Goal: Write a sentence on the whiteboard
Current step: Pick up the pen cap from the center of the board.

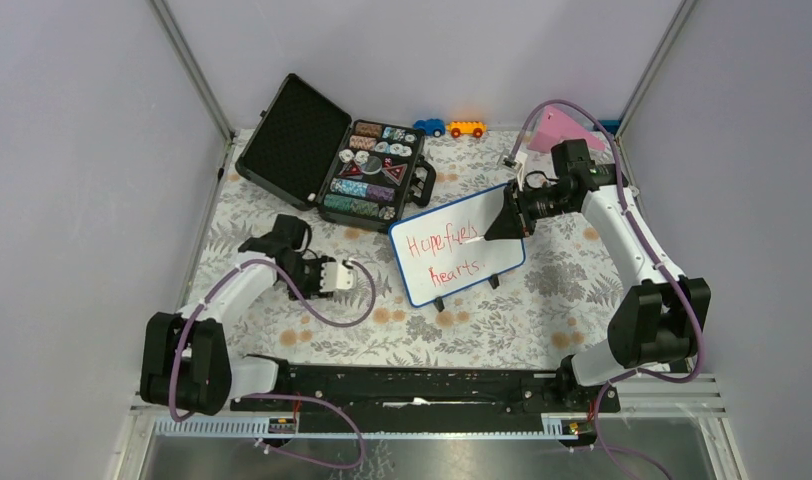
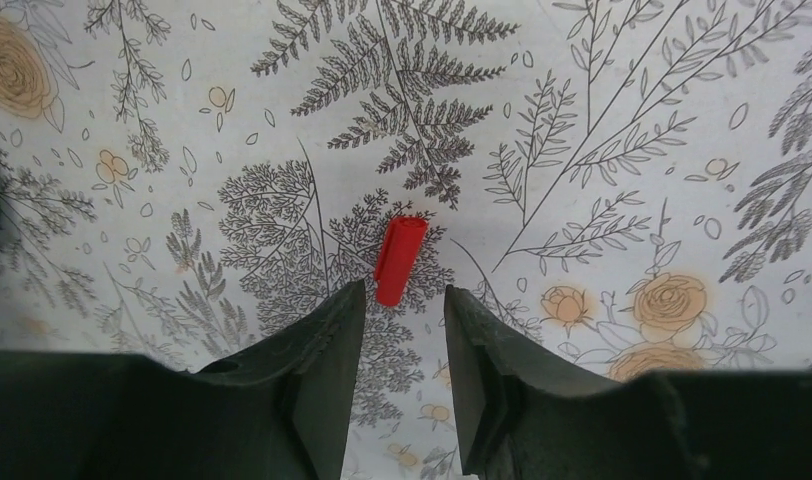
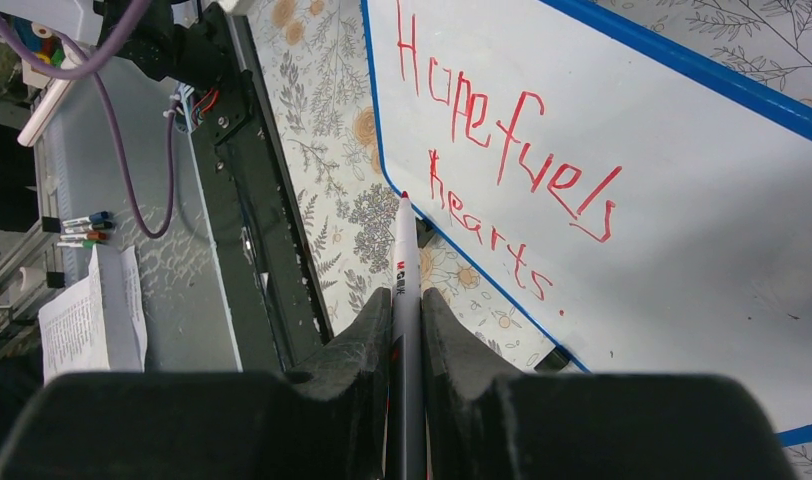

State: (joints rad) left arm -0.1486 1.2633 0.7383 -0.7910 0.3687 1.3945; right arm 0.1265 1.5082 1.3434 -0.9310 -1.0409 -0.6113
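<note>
1 whiteboard [image 1: 497, 262] is standing at centre frame in the top view, tilted, on 2 black feet, w/ the floral tablecloth [image 1: 542, 300] under it. The sentence [image 3: 502, 130] is running in 2 red lines, "Hope fuels" over "hearts", w/ a dot after the last word.

2 arms are showing. The right gripper [image 3: 406, 300] is hanging at the board's upper-right edge, jaws pinched tight on 1 white marker [image 3: 404, 250]. In the right wrist view its red tip is pointing near the start of "hearts"; can't tell if it's touching the board.

The left gripper [image 2: 404, 295] is sitting left of the board, low over the cloth, jaws parted to a narrow gap and gripping nothing. 1 red cap [image 2: 399, 260] is lying on the cloth just past its fingertips, mid-frame in the left wrist view.

Upper left of centre, 1 black case [image 1: 292, 145] is lying open w/ rows of chips. 2 toy cars are sitting at the back: 1 blue [image 1: 429, 127], 1 orange [image 1: 466, 128].
</note>
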